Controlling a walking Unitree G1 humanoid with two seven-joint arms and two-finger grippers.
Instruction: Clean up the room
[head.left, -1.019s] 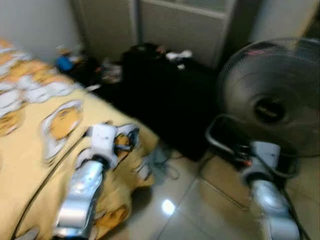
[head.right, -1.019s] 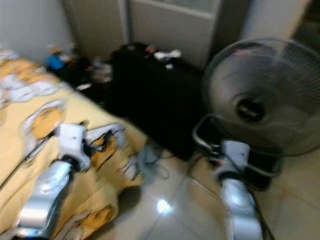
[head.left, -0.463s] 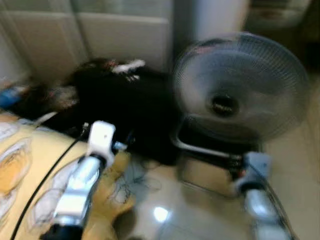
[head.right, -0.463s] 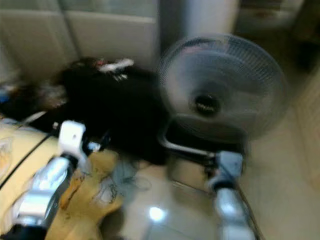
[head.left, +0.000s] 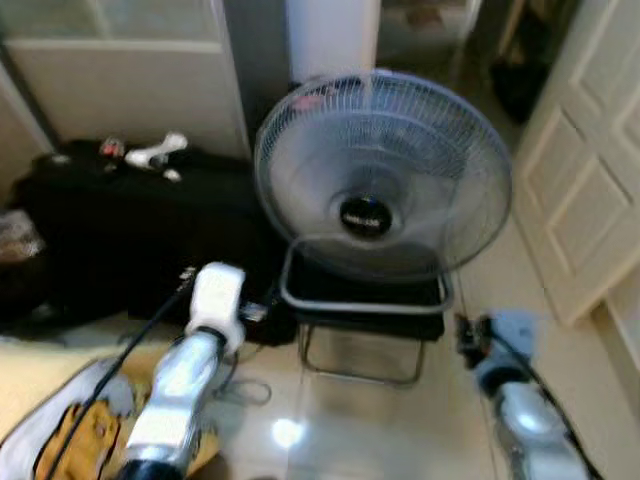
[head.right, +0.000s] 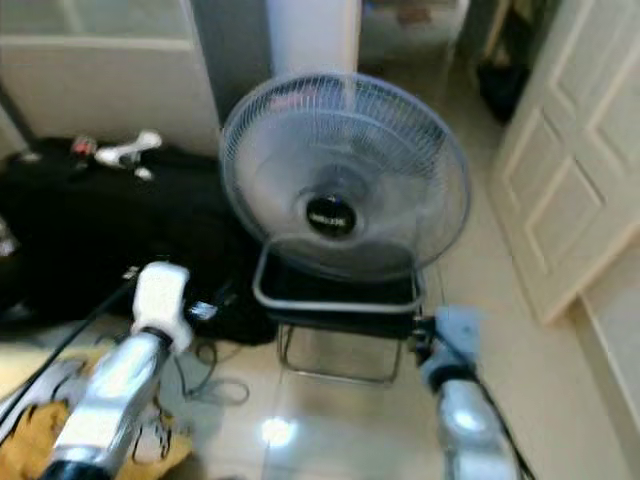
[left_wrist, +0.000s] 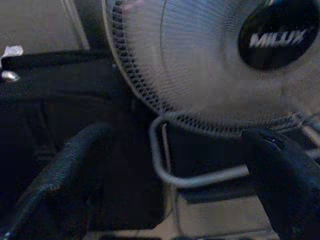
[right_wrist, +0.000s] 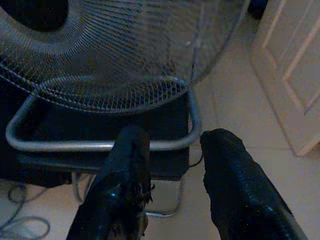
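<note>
A grey floor fan (head.left: 380, 180) with a black hub stands straight ahead on a black tray with a grey tube frame (head.left: 365, 300). My left gripper (left_wrist: 170, 190) is held out in front of the fan's lower left side, open wide, nothing between its fingers (left_wrist: 65, 170). My right gripper (right_wrist: 175, 137) points at the tray's right corner below the fan grille (right_wrist: 115, 60); it is open and empty too. Neither one touches anything. The silver left arm (head.left: 190, 370) and right arm (head.left: 520, 410) rise from the bottom edge.
A big black bag (head.left: 120, 230) lies left of the fan with small white items (head.left: 155, 152) on top. A corner of yellow patterned bedding (head.left: 70, 450) sits at the lower left, with a loose cable (head.right: 215, 385) on the glossy tiles. A white panelled door (head.left: 590, 180) stands at right.
The view has swung to the right: the bed has slid off to the left, the fan is now centred and the door has come in. Both arms have come down a little.
</note>
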